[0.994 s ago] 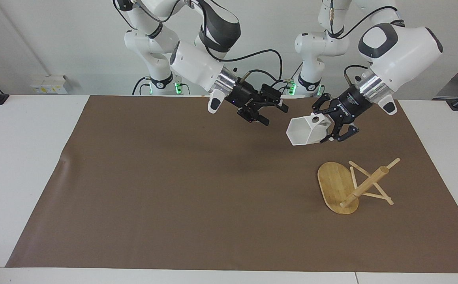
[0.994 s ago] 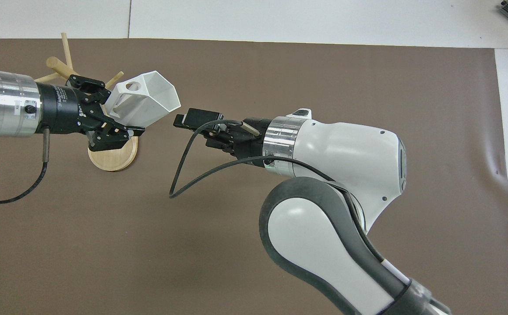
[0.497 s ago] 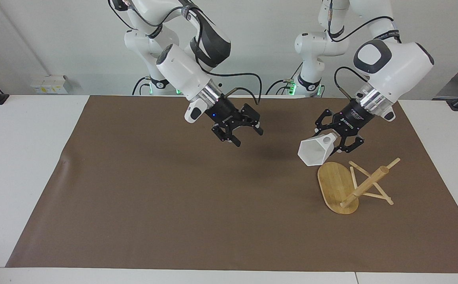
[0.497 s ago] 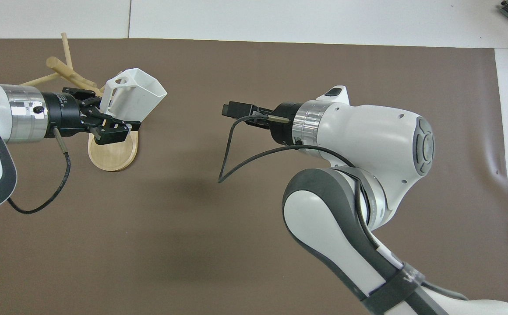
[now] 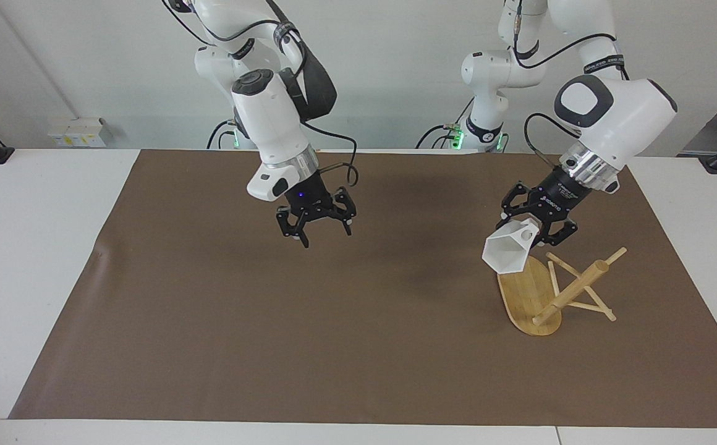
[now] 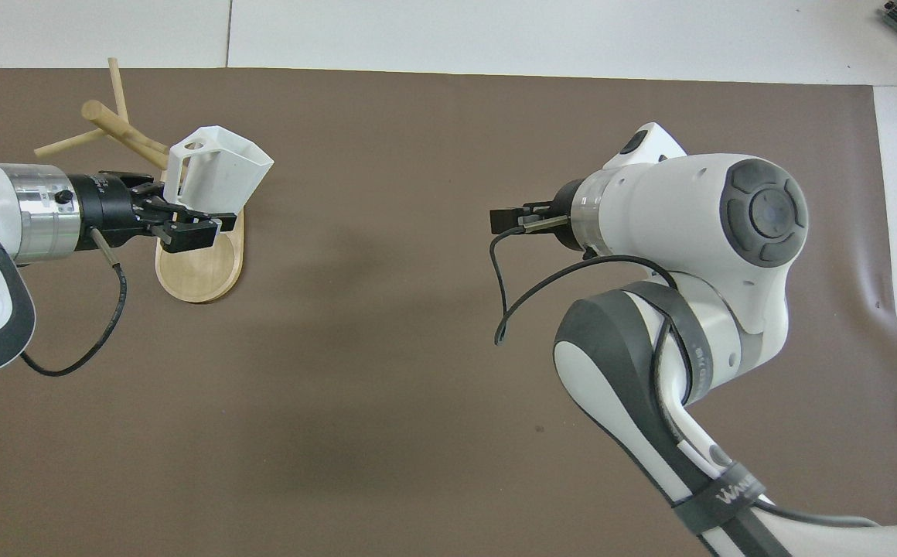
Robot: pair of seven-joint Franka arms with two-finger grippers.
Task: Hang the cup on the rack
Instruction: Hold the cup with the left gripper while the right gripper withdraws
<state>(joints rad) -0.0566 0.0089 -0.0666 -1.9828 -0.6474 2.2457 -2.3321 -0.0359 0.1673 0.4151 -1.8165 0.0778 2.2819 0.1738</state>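
Note:
The white faceted cup (image 5: 508, 252) is held in my left gripper (image 5: 534, 232), which is shut on its closed end beside the handle. The cup tilts mouth-down just above the edge of the rack's oval base nearest the robots. The bamboo rack (image 5: 528, 296) stands upright on its base on the brown mat. In the overhead view the cup (image 6: 220, 182) covers part of the rack (image 6: 201, 271), held by my left gripper (image 6: 178, 209). My right gripper (image 5: 314, 232) hangs open and empty over the mat's middle; it also shows in the overhead view (image 6: 506, 220).
A brown mat (image 5: 272, 321) covers the white table (image 5: 31, 247). The right arm's cable (image 6: 499, 294) loops below its wrist.
My left gripper has lowered the cup toward the rack's base and tipped its mouth downward. My right gripper has drawn away from the cup toward its own end and turned to point down.

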